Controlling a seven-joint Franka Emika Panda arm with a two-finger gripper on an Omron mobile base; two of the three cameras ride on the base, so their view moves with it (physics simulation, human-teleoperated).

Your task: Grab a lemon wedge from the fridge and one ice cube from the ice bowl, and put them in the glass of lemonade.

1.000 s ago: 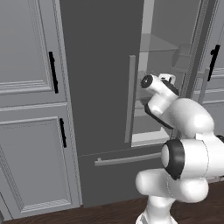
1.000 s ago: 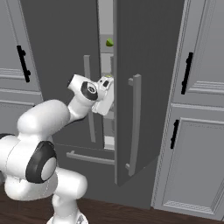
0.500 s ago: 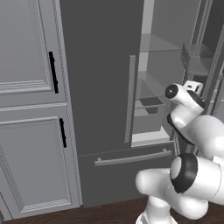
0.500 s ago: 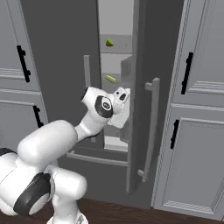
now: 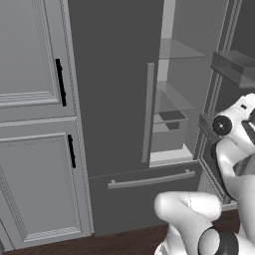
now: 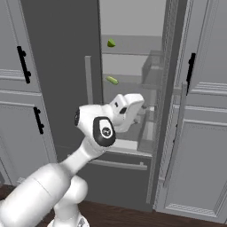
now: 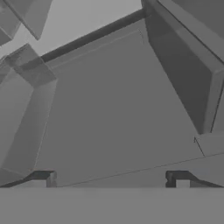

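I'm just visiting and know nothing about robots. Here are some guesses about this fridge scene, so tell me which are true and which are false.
1. The fridge has its right door swung open. True.
2. The gripper is clamped on a lemon wedge. False: its fingers stand wide apart with nothing between them.
3. Two small yellow-green pieces lie on shelves inside the fridge, the upper piece above the lower piece. True.
4. The fridge's left door is open too. False: it is shut, its pale bar handle facing the room.
5. The cabinets beside the fridge have short black handles. True.
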